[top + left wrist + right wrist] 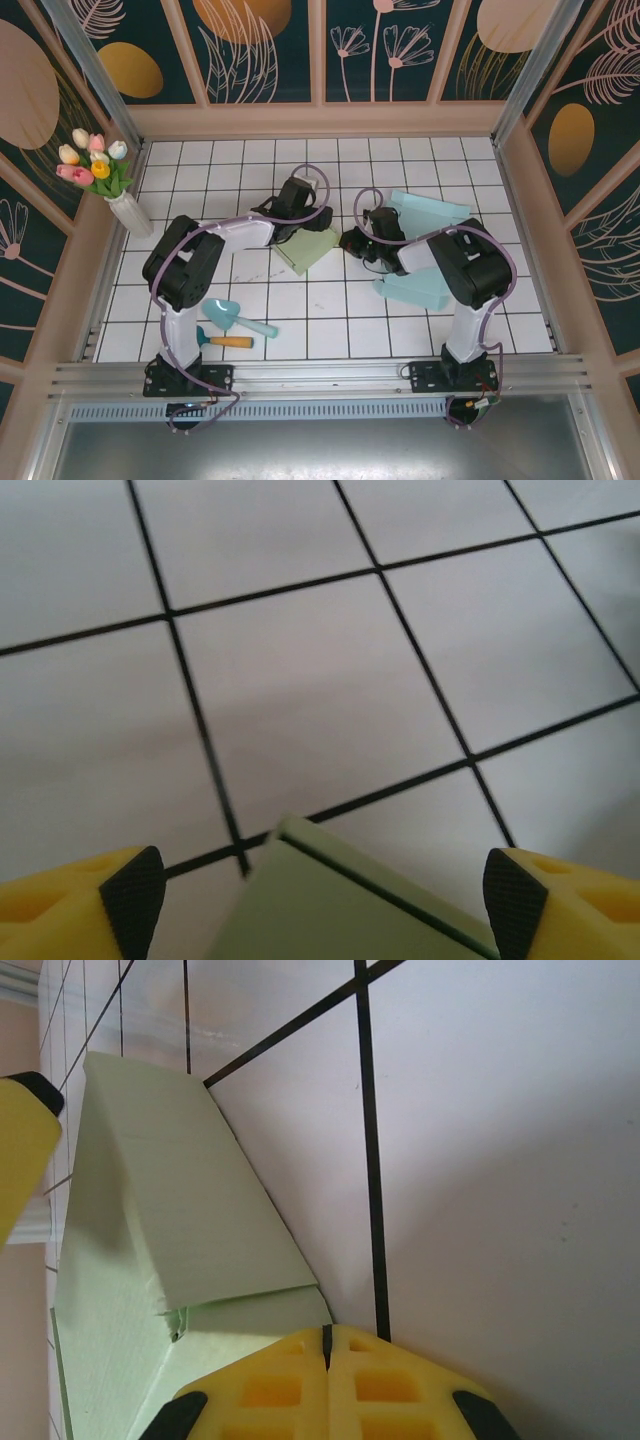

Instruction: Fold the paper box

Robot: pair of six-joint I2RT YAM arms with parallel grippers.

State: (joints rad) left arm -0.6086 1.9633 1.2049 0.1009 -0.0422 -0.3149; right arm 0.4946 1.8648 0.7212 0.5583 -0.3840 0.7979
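Currently my left gripper point(322, 898) released, jaws wide astride paper box point(335, 925) corner, bottom centre of wrist frame. My right gripper point(325, 1345) clenched on box edge, tips by folded flap point(190, 1200), bottom of its frame. Box lies mid top frame on tiled table point(330, 310). Risk: closed tips push held box, it slides, flap springs open. Both arms reach inward, elbows raised, wrists pointed at box.

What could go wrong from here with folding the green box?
The left gripper is open astride a corner of the box; closing there may crush the corner instead of folding it. The shut right gripper sits by the raised flap; a push might slide the box over the tiles rather than fold it. The grippers are close together, so they might bump.
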